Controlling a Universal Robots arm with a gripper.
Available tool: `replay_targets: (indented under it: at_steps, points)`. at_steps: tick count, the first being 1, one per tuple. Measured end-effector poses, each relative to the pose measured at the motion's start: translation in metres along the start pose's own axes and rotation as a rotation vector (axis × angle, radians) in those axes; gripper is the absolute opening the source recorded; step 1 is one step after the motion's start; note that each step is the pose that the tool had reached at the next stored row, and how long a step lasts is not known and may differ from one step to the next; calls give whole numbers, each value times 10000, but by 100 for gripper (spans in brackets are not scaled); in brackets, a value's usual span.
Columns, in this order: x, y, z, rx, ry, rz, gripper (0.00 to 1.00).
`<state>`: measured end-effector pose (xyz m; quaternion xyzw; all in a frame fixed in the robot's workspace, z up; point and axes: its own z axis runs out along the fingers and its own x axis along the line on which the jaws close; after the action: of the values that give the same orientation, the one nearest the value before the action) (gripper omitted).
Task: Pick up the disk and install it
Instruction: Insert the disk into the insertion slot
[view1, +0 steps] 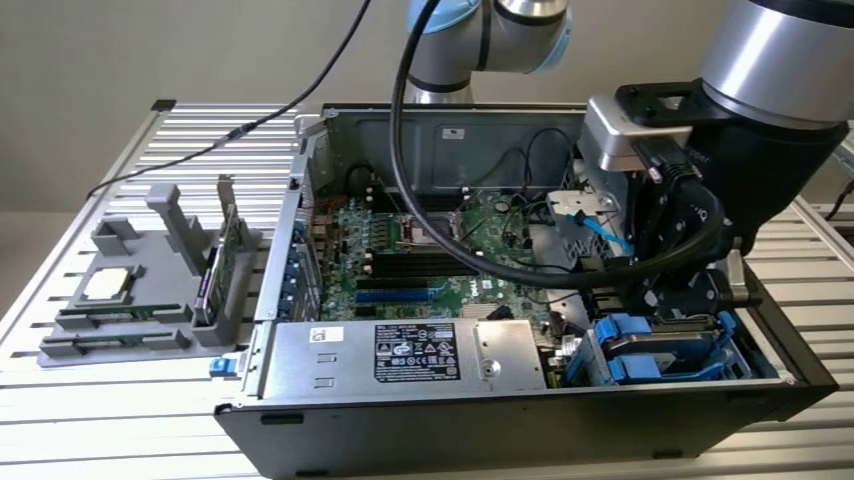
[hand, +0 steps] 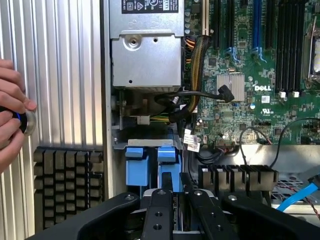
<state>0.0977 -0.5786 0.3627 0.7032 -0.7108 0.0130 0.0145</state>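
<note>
Briefly, from the exterior view's left: a grey holder (view1: 147, 300) lies on the slatted worktop (view1: 107, 425). A small square silver chip (view1: 110, 285) is seated on its top, and a circuit card (view1: 230, 245) stands on edge at the side nearer the computer.

Just beside the holder stands the open computer case (view1: 507, 435). Inside it, I note the green main board (view1: 400, 250) across the middle. A large silver box with a black-and-white label (view1: 414, 350) lies along the near wall.

Toward the exterior view's right, the disk (view1: 657, 352) stands on edge in the drive bay at the case's near corner, its grey top framed by the blue bracket. The gripper (view1: 678, 310) hangs directly over it, on the arm (view1: 774, 60) that enters from the upper right.

In the wrist view the gripper (hand: 180, 200) is down at the bay. Its fingers (hand: 159, 215) stand a narrow gap apart at the edge of the disk (hand: 137, 167). I cannot tell whether they clamp it.

That view also shows a person's hand (hand: 11, 117) on a round knob (hand: 27, 122) on the worktop, outside the case wall.
</note>
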Motion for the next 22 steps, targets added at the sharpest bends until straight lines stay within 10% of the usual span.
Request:
replay_targets:
  at_steps: [22]
  points:
    - [-12,-14,206,-18,8,-1,20]
